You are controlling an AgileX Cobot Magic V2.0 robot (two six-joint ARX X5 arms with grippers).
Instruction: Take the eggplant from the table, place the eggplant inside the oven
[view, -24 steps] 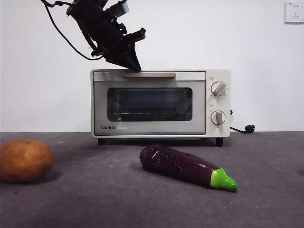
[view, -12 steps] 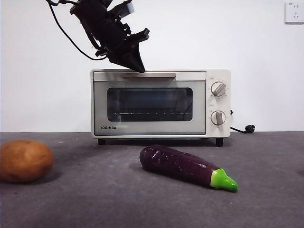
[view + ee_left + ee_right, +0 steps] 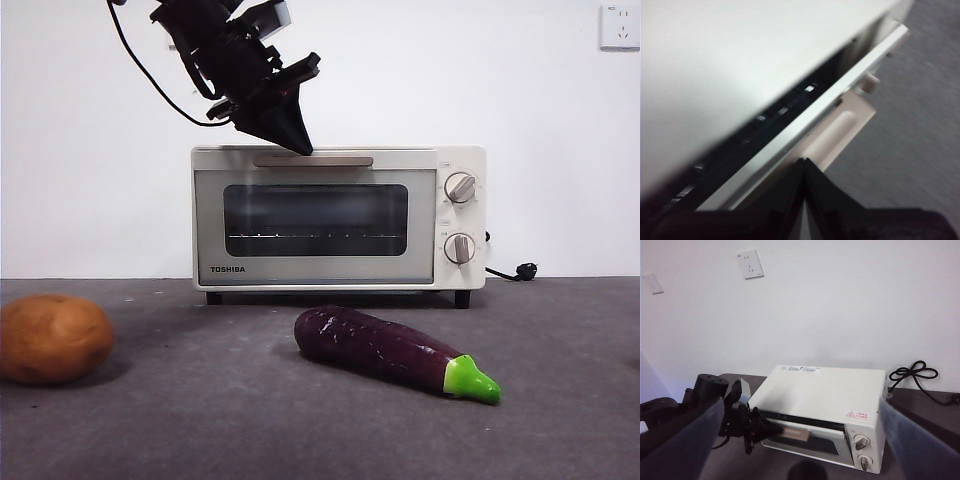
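Observation:
The eggplant [image 3: 385, 348] lies on the table [image 3: 200, 420] in front of the oven [image 3: 450, 215], green cap pointing right. My left gripper [image 3: 300, 148] comes down from the upper left, shut, its tip against the beige handle [image 3: 330, 161]. In the left wrist view the joined jaws [image 3: 804, 162] touch the handle [image 3: 840, 132], and a dark gap shows between the door's top edge [image 3: 840, 95] and the oven body. My right gripper [image 3: 802, 402] hangs open high above the oven [image 3: 830, 390], holding nothing, and sees the left gripper [image 3: 767, 431] at the door.
A round orange-brown potato [image 3: 52, 338] sits at the table's left edge. The oven's black power cord [image 3: 510, 270] trails off to the right behind it. A wall socket [image 3: 620, 25] is at the upper right.
The left gripper has shifted slightly right along the handle. The oven door's top edge has tipped outward a little, so the door now stands slightly ajar.

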